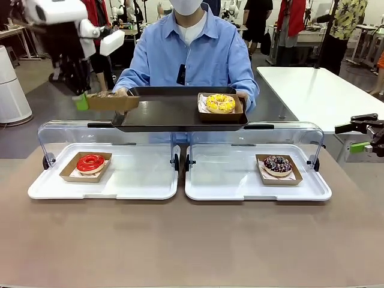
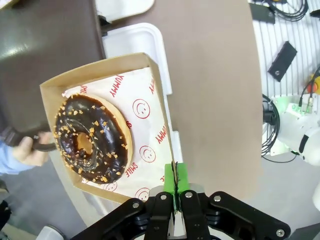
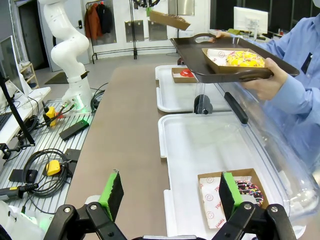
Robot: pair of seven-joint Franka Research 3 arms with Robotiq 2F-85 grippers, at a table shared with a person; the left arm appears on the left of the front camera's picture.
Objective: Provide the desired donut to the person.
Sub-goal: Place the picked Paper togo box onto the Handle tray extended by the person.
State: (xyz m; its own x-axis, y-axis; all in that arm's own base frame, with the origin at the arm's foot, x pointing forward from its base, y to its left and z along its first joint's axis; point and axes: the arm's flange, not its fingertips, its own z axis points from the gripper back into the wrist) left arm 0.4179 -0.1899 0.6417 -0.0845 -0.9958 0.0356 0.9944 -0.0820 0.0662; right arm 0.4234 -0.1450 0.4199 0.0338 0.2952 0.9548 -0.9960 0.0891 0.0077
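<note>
My left gripper (image 2: 174, 192) has its green pads pressed together on the edge of a cardboard tray (image 2: 107, 75), and I see a chocolate donut with nut crumbs (image 2: 92, 137) lying on the printed paper liner inside it. From the front I have that cardboard tray (image 1: 111, 101) up in the air, level with the left end of the dark serving tray (image 1: 174, 114) that the person (image 1: 192, 54) holds in both hands over the far side of the table. The cardboard edge looks to be just over or touching the serving tray's rim; I cannot tell which. A yellow donut (image 1: 221, 102) in its own cardboard tray already sits on the right part of the serving tray.

My right gripper (image 3: 170, 195) hangs with its jaws wide apart, holding nothing, off at the right edge of the table (image 1: 192, 240).

Between me and the person stand two white display trays with clear raised covers (image 1: 108, 135). The left one (image 1: 102, 189) holds a red glazed donut (image 1: 90, 162), the right one (image 1: 258, 191) a dark sprinkled donut (image 1: 278, 164). Those raised covers stand right under the serving tray.
</note>
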